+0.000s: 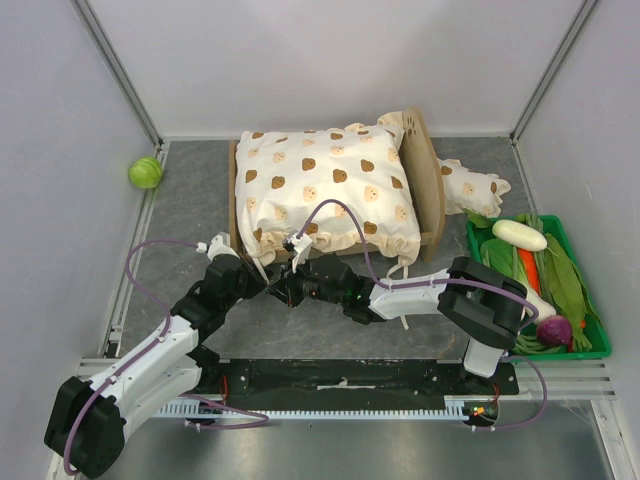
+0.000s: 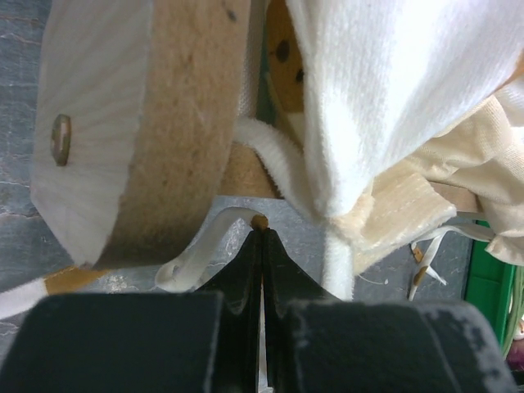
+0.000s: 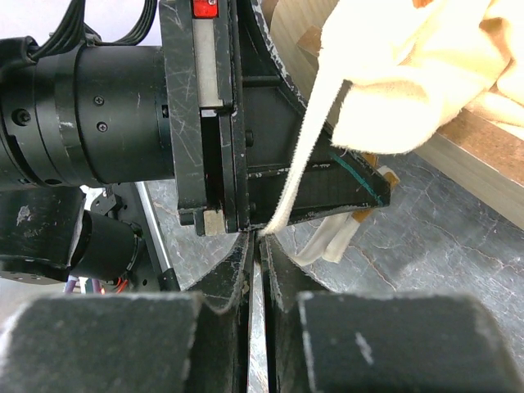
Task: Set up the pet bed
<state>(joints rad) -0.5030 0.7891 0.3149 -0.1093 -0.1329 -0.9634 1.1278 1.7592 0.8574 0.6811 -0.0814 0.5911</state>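
The pet bed (image 1: 432, 190) sits in the upper middle of the overhead view, headboard on the right, with the bear-print cushion (image 1: 330, 190) piled on top. Both arms meet at its lower left corner, so I'd guess this is the tie-the-cushion-down bit.

Left gripper (image 2: 260, 237) is clamped fully shut and looks to be nipping the brown-tipped end of a flat, smooth ribbon (image 2: 201, 250). Right gripper (image 3: 258, 246) has its jaws fully shut, with a fuzzy strap (image 3: 299, 160) running down to the tips. Honestly can't tell if it's actually pinched.

Tip: pull both tails snug around the wooden corner (image 2: 123, 123), but gently, or that floppy cushion slides off.

The wood is pale with rounded corners, a rough fibrous edge and a sunken screw (image 2: 60, 139). The cushion looks like soft towelling.
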